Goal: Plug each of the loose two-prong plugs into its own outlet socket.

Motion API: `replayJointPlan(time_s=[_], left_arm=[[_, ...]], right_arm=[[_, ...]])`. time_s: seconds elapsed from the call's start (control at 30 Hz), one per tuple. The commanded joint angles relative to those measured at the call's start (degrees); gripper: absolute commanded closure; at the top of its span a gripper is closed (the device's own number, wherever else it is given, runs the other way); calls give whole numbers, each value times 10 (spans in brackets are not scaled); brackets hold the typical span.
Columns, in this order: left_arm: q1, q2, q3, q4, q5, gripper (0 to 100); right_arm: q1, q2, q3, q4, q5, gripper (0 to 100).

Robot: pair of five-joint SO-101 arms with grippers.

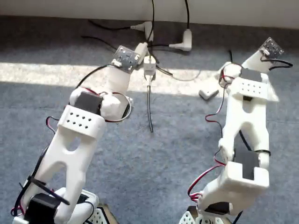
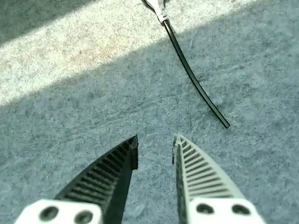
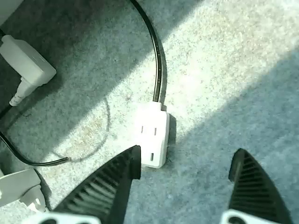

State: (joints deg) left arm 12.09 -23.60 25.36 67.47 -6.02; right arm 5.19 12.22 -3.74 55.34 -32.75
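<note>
Right wrist view: outlet socket [image 3: 153, 134] beside right tool [image 3: 187, 153].

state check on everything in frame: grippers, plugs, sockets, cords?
Left gripper: open, empty, over grey carpet.
Right gripper: wide open, empty, socket block close by.
White rectangular outlet socket block: lying flat, slots up, nothing plugged in, black cord attached.
White moulded plug: loose on the carpet, not in that block.
Thin black cord: lying on the carpet, one end free.
</note>
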Motion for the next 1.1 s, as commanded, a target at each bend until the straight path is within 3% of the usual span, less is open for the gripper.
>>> replayJointPlan(time_s=[0.0, 0.23, 0.33, 0.8, 0.97, 1.07], left_arm=[[-6, -55, 139, -150, -1, 870], [-9, -91, 342, -432, -1, 870], [-18, -97, 386, -508, -1, 870], [-28, -100, 400, -527, -2, 870], [-28, -99, 400, -528, -2, 870], [-28, -99, 400, -528, -2, 870]], right_arm=[[-20, 67, -100, 5, -61, 690], [-40, 199, -226, 66, -82, 690], [-40, 250, -277, 69, -101, 690], [-52, 338, -333, 67, -103, 703], [-42, 340, -333, 73, -98, 935], [-42, 337, -335, 95, -98, 944]])
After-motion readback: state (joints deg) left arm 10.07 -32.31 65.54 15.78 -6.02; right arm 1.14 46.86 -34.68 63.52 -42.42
